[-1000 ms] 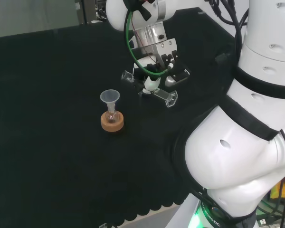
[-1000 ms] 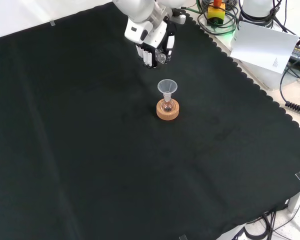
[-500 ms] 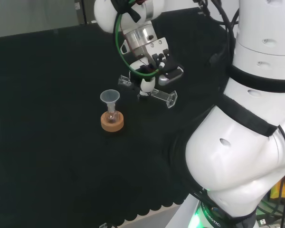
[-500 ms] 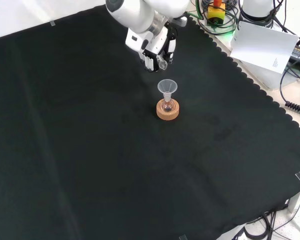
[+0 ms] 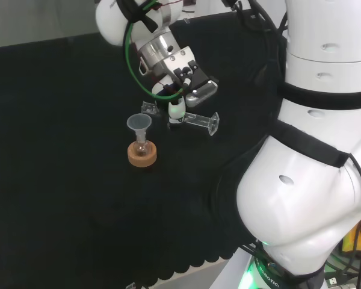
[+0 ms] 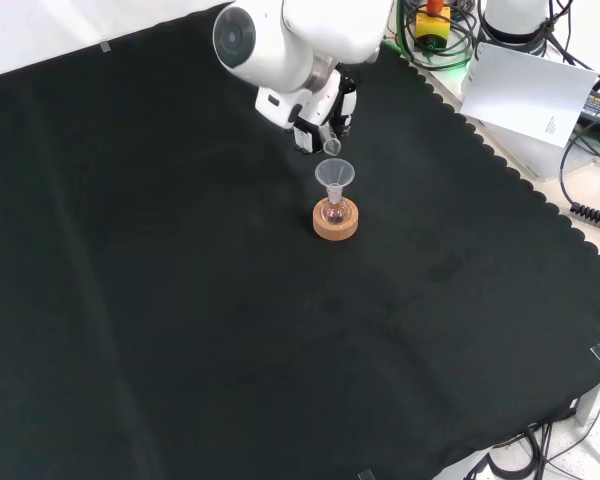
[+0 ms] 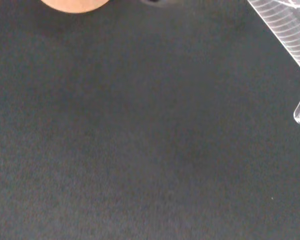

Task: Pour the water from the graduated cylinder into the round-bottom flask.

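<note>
The hand (image 5: 182, 81) hangs above the black-clothed counter (image 5: 60, 198) with its fingers (image 5: 177, 111) curled round the clear graduated cylinder (image 5: 195, 120), which lies nearly level in the grip. In the head view the cylinder's flat base juts out to the right of the fingers, while its mouth end pokes out on their left, just above and beside the rim of a clear funnel (image 5: 139, 124). The funnel stands in the neck of the small round-bottom flask (image 5: 142, 146), which sits upright in a cork ring stand (image 5: 142, 155) on the cloth, below and to the left of the fingers in that view. In the front view the hand (image 6: 320, 108) comes down from the top, and the cylinder's open end (image 6: 331, 147) shows just under the fingertips, close above the funnel (image 6: 334, 173); the flask (image 6: 333, 211) and cork ring (image 6: 336, 224) stand directly below. Whether water is running cannot be told. From the wrist, the ribbed, marked wall of the cylinder (image 7: 285, 30) crosses one corner, and an edge of the cork ring (image 7: 72, 5) shows past the palm.
</note>
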